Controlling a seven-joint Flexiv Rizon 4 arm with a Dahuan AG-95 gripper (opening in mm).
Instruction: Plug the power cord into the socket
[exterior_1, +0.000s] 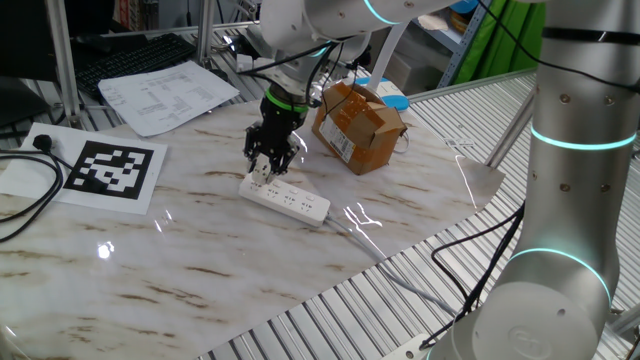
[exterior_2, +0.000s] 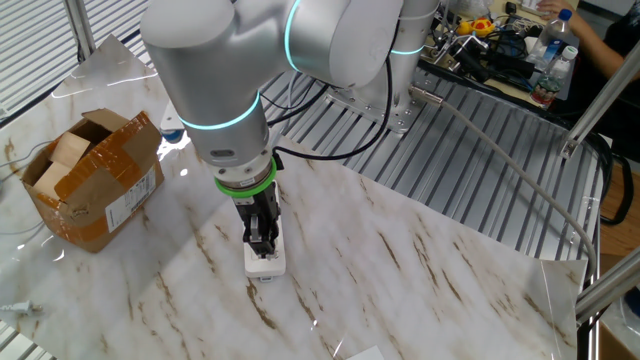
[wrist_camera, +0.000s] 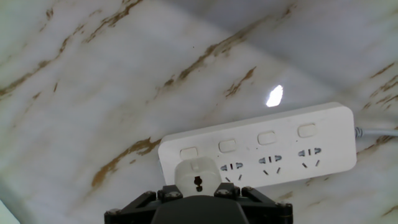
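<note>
Surface: marbled tabletop (exterior_1: 200, 260)
Socket: long white plastic power strip (wrist_camera: 280, 146), rigid
Plug: small white roundish piece (wrist_camera: 198, 177), light, slippery
Gripper (exterior_1: 268, 160): apparently pinching plug sides

The arm (exterior_2: 215, 70) is built of fat, smooth silver-grey segments, each joint ringed by a glowing cyan band. A bright green ring sits at the wrist, above a compact black gripper (exterior_1: 268, 165) with angular housings. Thin black cables run alongside the wrist.
</note>
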